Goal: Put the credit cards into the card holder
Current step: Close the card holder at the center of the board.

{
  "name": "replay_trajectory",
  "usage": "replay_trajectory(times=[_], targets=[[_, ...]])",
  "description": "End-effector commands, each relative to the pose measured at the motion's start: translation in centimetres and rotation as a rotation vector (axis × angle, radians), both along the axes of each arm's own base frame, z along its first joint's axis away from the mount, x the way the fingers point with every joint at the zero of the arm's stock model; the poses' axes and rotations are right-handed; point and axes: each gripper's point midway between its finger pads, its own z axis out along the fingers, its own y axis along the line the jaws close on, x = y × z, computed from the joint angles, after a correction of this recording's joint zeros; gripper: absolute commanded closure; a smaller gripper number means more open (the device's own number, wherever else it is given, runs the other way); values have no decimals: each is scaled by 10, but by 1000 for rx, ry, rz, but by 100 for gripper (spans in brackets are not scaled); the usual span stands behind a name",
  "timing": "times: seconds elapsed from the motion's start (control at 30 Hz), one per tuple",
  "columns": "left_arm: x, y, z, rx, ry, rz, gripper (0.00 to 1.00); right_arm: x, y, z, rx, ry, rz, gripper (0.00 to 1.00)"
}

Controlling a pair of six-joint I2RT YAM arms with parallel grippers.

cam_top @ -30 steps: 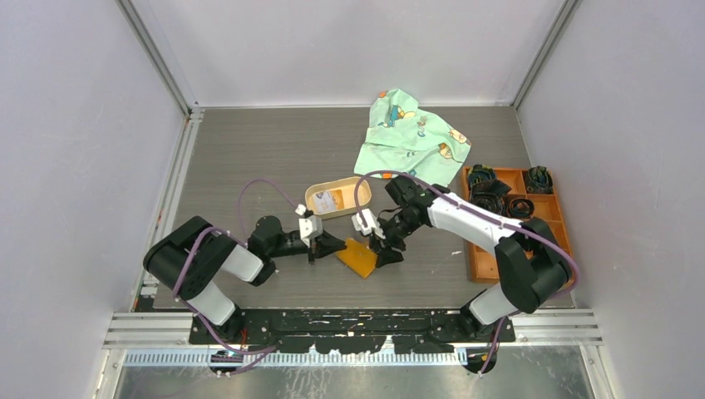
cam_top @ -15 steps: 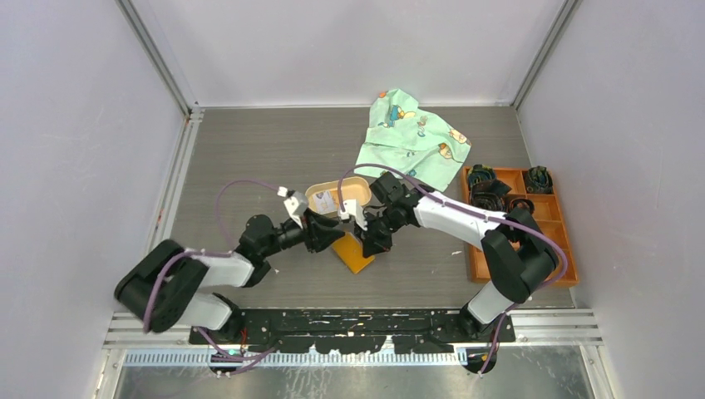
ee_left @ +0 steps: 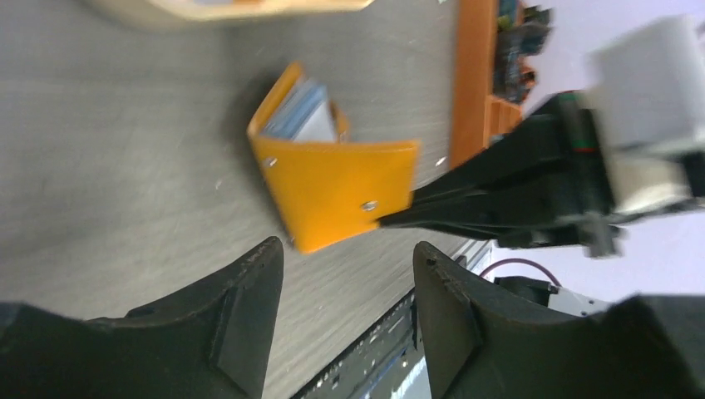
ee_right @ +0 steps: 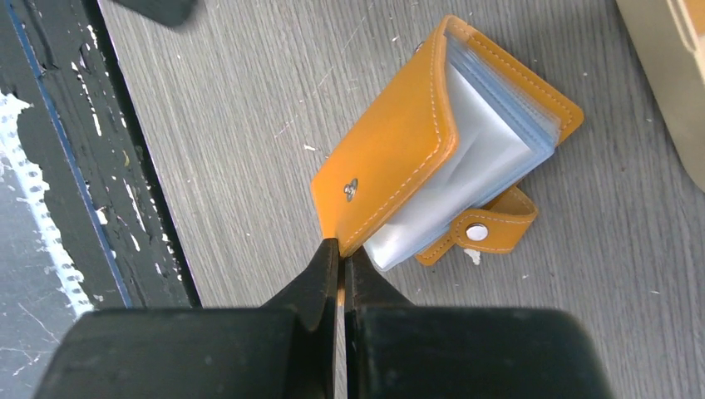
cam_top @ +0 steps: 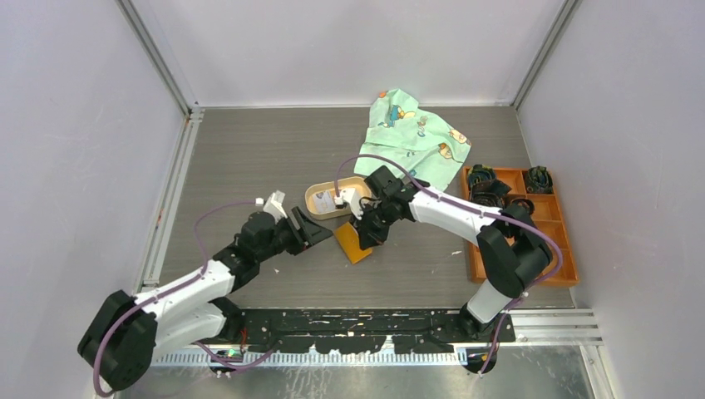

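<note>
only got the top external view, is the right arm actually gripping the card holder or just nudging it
observer: gripping. The right wrist view shows the right gripper with its fingers shut on a corner of the card holder cover.
operator: is it snapped shut
observer: no. The strap lies unfastened beside the clear sleeves, and the cover is lifted off them.
operator: and the left fingers
observer: the left wrist view shows the left gripper open, short of the holder, with nothing between its fingers.
</note>
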Motion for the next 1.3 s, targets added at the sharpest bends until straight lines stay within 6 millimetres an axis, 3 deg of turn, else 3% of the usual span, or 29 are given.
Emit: replay_trajectory(times=[0.0,0.13,0.27,0.53,0.87,0.97,1.1,1.27], targets=[[-8,-12,-20,-31,256,97,41,7,16,12,30,-28,-16,95],[2,-28,-22,26,256,100,38,3,21,9,28,-16,-5,93],[6,-41,-29,0,278,76,33,-3,27,11,54,26,-3,82],[6,-44,-26,-21,247,68,27,-15,39,20,118,120,12,61],[0,-46,-33,-10,311,74,24,-28,48,36,211,166,63,58],[-2,-47,-39,14,338,73,31,-33,49,41,238,173,91,57],[-6,-46,-47,32,363,65,62,-28,42,40,220,139,107,57],[-11,-41,-55,74,374,56,83,-22,18,46,235,51,190,57]])
